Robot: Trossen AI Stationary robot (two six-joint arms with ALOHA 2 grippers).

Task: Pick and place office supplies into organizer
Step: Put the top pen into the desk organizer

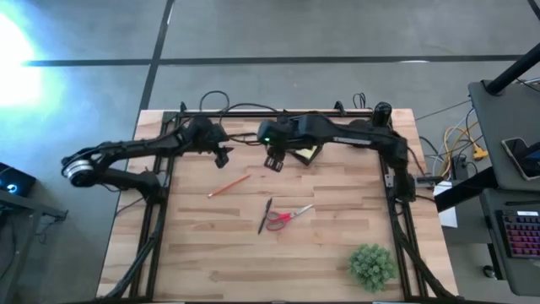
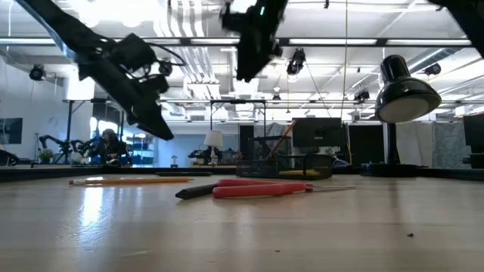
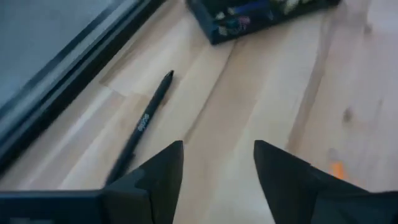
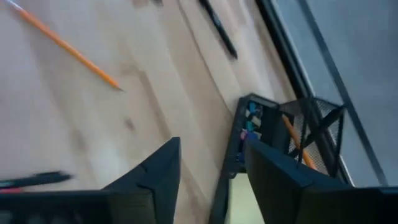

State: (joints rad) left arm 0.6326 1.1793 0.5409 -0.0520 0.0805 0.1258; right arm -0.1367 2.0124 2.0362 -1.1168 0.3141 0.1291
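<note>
The black mesh organizer (image 1: 305,153) stands near the table's far edge, partly under my right arm, with a yellow sticky-note pad showing in it. In the right wrist view the organizer (image 4: 281,132) holds an orange pencil and small blue pieces. An orange pencil (image 1: 229,185), a black pen (image 1: 265,215) and red-handled scissors (image 1: 289,217) lie flat mid-table. A second black pen (image 3: 146,118) lies by the far edge. My left gripper (image 1: 223,155) hovers open left of the organizer, above that pen. My right gripper (image 1: 274,162) hangs open just left of the organizer, well above the table (image 2: 248,75).
A green plant (image 1: 372,265) stands near the near right corner. A black lamp-like mount (image 2: 404,91) rises at the far right corner. Black frame rails run along the table's left, right and far edges. Bare wood lies along the near side.
</note>
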